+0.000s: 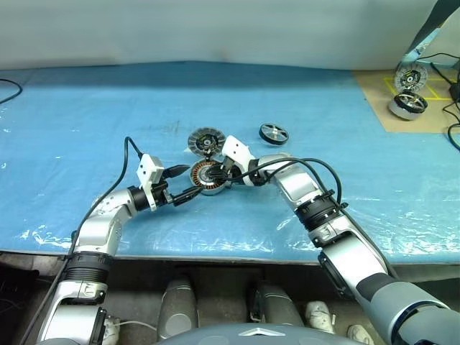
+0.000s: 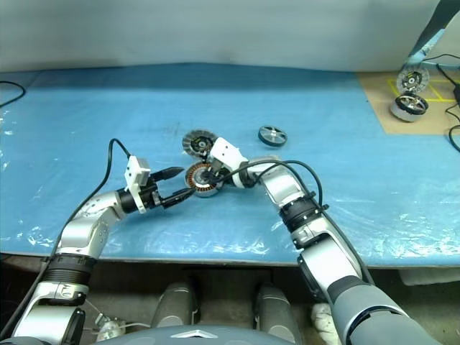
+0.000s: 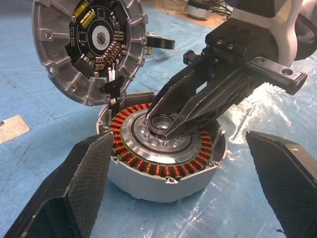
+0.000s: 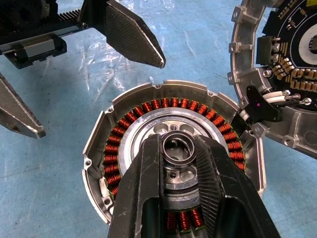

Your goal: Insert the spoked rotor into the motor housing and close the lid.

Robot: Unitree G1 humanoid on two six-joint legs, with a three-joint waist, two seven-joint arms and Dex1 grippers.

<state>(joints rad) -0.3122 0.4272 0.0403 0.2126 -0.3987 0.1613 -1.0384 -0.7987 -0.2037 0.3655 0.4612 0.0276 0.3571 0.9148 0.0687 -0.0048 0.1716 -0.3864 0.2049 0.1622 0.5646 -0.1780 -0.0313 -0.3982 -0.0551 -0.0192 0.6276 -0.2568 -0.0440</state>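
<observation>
The table (image 1: 86, 115) is covered by a blue sheet with wrinkled clear plastic over it. The motor housing (image 1: 207, 177) sits near its middle, with the lid (image 1: 206, 140) tilted up just behind it. The spoked rotor (image 1: 273, 133) lies flat nearby. A brown board (image 1: 381, 100) at the far corner carries two more round parts.

A blue plastic sheet (image 1: 86, 129) covers the table; a brown board (image 1: 384, 108) lies far right.

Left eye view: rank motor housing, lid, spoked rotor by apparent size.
1. lid and motor housing: look about equal, and the right gripper covers part of the housing, so no ranking.
2. spoked rotor: smallest.
</observation>
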